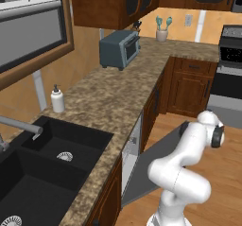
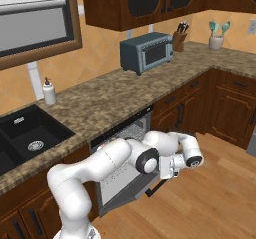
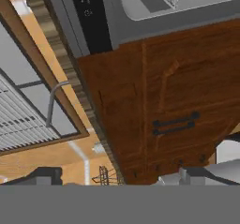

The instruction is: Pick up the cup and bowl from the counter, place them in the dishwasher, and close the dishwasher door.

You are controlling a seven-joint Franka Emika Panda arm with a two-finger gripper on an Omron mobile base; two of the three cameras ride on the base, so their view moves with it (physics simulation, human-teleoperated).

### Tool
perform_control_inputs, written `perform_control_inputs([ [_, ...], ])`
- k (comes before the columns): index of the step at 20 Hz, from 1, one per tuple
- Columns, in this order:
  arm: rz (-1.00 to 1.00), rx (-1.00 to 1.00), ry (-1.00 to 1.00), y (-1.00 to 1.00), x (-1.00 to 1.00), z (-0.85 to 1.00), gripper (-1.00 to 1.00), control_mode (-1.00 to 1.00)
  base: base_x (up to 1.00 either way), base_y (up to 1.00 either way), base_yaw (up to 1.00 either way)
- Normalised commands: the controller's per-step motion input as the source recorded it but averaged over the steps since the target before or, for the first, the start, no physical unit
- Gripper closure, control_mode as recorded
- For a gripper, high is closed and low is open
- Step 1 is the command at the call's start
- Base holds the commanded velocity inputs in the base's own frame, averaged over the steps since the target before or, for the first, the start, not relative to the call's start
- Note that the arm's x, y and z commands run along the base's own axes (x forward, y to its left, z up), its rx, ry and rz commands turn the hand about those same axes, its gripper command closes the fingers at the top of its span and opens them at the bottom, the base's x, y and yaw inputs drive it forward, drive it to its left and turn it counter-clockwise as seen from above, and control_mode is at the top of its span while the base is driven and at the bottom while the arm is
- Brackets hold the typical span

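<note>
dishwasher door (image 2: 122, 190) ajar, hinge edge low | gripper (image 2: 167, 169) just outside its handle edge | jaws released, holding nothing

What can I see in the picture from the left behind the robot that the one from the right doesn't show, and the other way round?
From the left: the black oven range at the far right, and the sink's grey faucet in the foreground.

From the right: the grey wire rack inside the dishwasher, and a knife block beside the toaster oven.

Both show the speckled counter, the white soap bottle, the black sink, the utensil pot, the partly open dishwasher door and the white arm.
</note>
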Motion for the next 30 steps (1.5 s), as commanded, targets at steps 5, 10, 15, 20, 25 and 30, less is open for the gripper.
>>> perform_control_inputs([
  [5, -0.03, 0.0, -0.24, -0.16, -1.0, -0.59, -1.0, -1.0, 0.0, 0.0, 0.0],
  [10, -0.24, 0.0, -0.23, 0.21, -1.0, -0.98, -1.0, -1.0, 0.0, 0.0, 0.0],
  [15, -0.4, 0.04, -0.22, 0.24, -0.11, -0.58, -1.0, -1.0, 0.0, 0.0, 0.0],
  [20, -0.47, 0.04, -0.04, 0.56, 0.65, -0.74, -1.0, -1.0, 0.0, 0.0, 0.0],
  [25, -0.28, 0.23, 0.03, 0.19, 0.91, -0.83, -1.0, -1.0, 0.0, 0.0, 0.0],
  [30, -0.11, 0.48, 0.02, -0.1, 0.48, -0.32, -1.0, -1.0, 0.0, 0.0, 0.0],
])
